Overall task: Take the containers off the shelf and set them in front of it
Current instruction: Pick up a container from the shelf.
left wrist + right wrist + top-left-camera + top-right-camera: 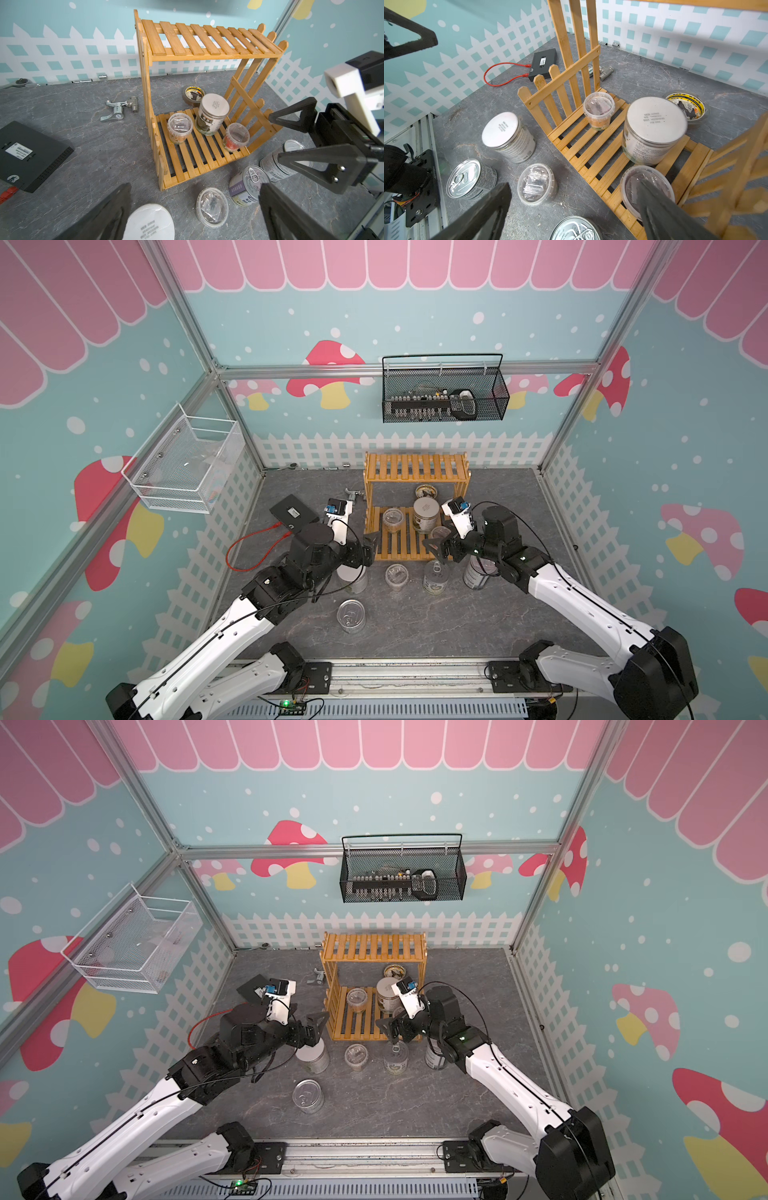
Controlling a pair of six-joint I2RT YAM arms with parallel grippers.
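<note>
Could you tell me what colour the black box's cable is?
Red cable, clearest in the right wrist view.

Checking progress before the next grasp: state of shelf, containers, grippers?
Shelf: upright, top tier bare.
Tall jar on shelf: upright, lidded.
Red-filled clear jar: on shelf, upright.
Second clear jar: on shelf, upright.
Tall jar on table: upright, lidded.
Clear jar on table: upright.
Three tins: on table, upright.
Left gripper: open, empty.
Right gripper: open, empty.
</note>
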